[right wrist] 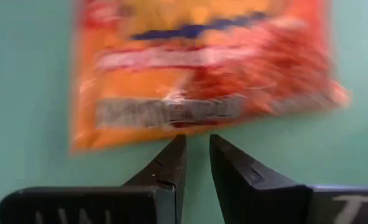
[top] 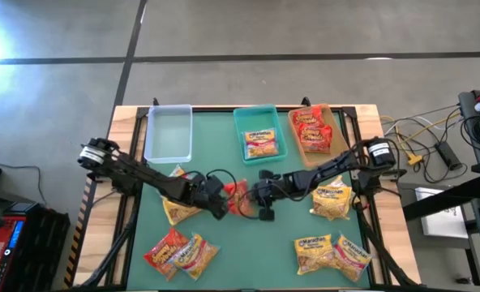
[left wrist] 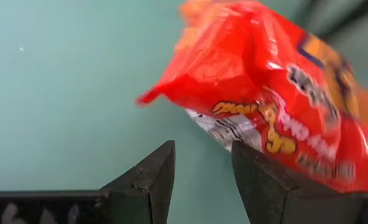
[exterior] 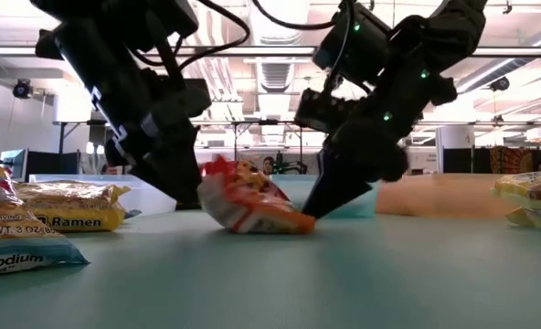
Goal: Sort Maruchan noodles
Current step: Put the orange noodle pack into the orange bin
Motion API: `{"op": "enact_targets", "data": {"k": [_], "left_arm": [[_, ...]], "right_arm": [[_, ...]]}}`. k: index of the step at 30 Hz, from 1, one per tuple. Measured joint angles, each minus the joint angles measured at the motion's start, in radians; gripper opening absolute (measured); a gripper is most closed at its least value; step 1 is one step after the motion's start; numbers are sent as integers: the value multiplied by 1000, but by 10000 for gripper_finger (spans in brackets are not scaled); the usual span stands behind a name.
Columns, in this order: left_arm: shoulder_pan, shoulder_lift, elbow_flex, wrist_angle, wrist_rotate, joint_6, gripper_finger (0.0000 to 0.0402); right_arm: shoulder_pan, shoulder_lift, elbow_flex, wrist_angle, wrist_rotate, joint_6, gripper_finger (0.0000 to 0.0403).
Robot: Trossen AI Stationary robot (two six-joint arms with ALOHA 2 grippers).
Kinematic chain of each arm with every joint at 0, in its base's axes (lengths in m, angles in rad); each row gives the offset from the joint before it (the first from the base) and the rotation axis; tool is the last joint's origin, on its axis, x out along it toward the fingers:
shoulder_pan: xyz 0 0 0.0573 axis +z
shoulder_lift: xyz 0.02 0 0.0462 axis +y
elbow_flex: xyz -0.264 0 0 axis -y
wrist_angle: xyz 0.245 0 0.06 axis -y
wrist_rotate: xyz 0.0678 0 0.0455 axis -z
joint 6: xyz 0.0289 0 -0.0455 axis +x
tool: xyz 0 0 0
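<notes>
A red Maruchan noodle packet [top: 238, 199] lies tilted on the green table's middle [exterior: 252, 208], one end raised. My left gripper [top: 224, 203] stands at its left end, slanting down. It is open, and the packet [left wrist: 277, 93] lies just beyond and partly behind one finger [left wrist: 265, 180]. My right gripper [top: 258, 199] comes from the right, also slanting down. Only a narrow gap shows between its fingers, which are empty, and their tips [right wrist: 196, 142] are at the packet's near edge [right wrist: 196, 81]. My left gripper has nothing between its fingers; one finger [left wrist: 258, 174] overlaps the packet's lower edge, and I cannot tell whether it touches. My right gripper's fingertips [exterior: 312, 212] meet the packet's low end on the table in the low view; touching or just short, I cannot tell.
Along the far edge stand a clear bin [top: 169, 134], a teal bin [top: 259, 154] with a yellow packet, and a tan bin [top: 331, 109] with red packets. Loose packets lie at near left [top: 179, 255], under the left arm [top: 177, 211], at right [top: 332, 199] and near right [top: 331, 253].
</notes>
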Motion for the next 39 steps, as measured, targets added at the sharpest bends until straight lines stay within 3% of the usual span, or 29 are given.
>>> {"op": "enact_targets", "data": {"k": [5,9,16,22,29,35,39], "left_arm": [[8,5,0,67,-11,60,142],[10,5,20,151,-10,176,142],[9,5,80,146,45,305,142],[-42,4,113,146,205,282,142],[-130,3,115,196,219,235,142],[-144,6,100,200,195,185,142],[-137,7,95,104,124,193,142]], "right_arm": [[37,0,0,110,-122,10,63],[64,8,0,249,-135,-31,63],[68,-25,0,168,-132,-29,63],[67,-109,0,-31,3,-98,63],[59,-143,0,-79,229,-202,63],[53,-129,-8,-113,227,-117,63],[58,-127,-22,-110,127,-28,63]]}}
